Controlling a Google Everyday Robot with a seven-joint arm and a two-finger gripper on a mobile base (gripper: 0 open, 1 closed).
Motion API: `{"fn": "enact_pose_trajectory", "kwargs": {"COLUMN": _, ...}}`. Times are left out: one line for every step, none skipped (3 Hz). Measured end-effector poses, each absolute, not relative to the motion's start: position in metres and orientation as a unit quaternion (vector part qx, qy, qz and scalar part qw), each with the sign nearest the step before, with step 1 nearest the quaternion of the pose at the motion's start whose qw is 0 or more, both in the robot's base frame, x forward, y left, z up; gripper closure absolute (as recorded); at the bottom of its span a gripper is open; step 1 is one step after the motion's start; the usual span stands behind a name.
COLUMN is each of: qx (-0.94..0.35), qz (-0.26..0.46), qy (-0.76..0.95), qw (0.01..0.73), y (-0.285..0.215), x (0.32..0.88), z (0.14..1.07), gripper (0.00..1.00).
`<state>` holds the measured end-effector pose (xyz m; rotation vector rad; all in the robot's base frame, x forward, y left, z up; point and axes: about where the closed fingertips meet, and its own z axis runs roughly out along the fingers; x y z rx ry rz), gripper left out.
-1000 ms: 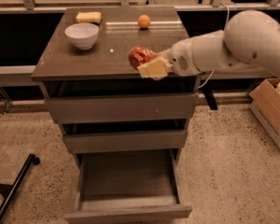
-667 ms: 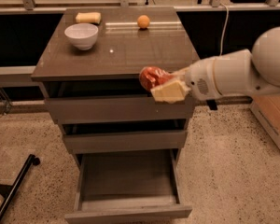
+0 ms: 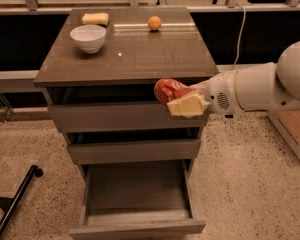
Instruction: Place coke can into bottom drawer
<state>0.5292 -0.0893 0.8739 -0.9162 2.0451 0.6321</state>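
My gripper (image 3: 182, 98) is shut on the red coke can (image 3: 166, 90) and holds it on its side in front of the top drawer, just below the cabinet top's front edge and right of centre. The white arm reaches in from the right. The bottom drawer (image 3: 138, 220) is pulled open below, its plain grey inside showing nothing in it. The can hangs well above the drawer, over its right half.
On the cabinet top (image 3: 140, 54) stand a white bowl (image 3: 88, 37), a yellow sponge (image 3: 95, 18) and an orange fruit (image 3: 154, 23) at the back. A cardboard box (image 3: 293, 132) stands on the floor at right. A black bar (image 3: 15, 202) lies at lower left.
The gripper with the can has moved off the cabinet top, forward and down, to in front of the top drawer.
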Motion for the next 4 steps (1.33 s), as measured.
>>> {"fn": "enact_pose_trajectory", "kwargs": {"qx": -0.377, "qz": 0.259, "qy": 0.803, "qw": 0.382, "y": -0.083, "x": 0.533, "z": 0.839, "gripper": 1.00}}
{"fn": "enact_pose_trajectory", "kwargs": {"qx": -0.355, "qz": 0.293, "qy": 0.818, "qw": 0.345, "y": -0.083, "x": 0.531, "z": 0.767, "gripper": 1.00}}
{"fn": "enact_pose_trajectory", "kwargs": {"qx": -0.331, "qz": 0.329, "qy": 0.834, "qw": 0.294, "y": -0.086, "x": 0.519, "z": 0.683, "gripper": 1.00}}
{"fn": "enact_pose_trajectory", "kwargs": {"qx": -0.268, "qz": 0.379, "qy": 0.843, "qw": 0.272, "y": -0.078, "x": 0.506, "z": 0.587, "gripper": 1.00}}
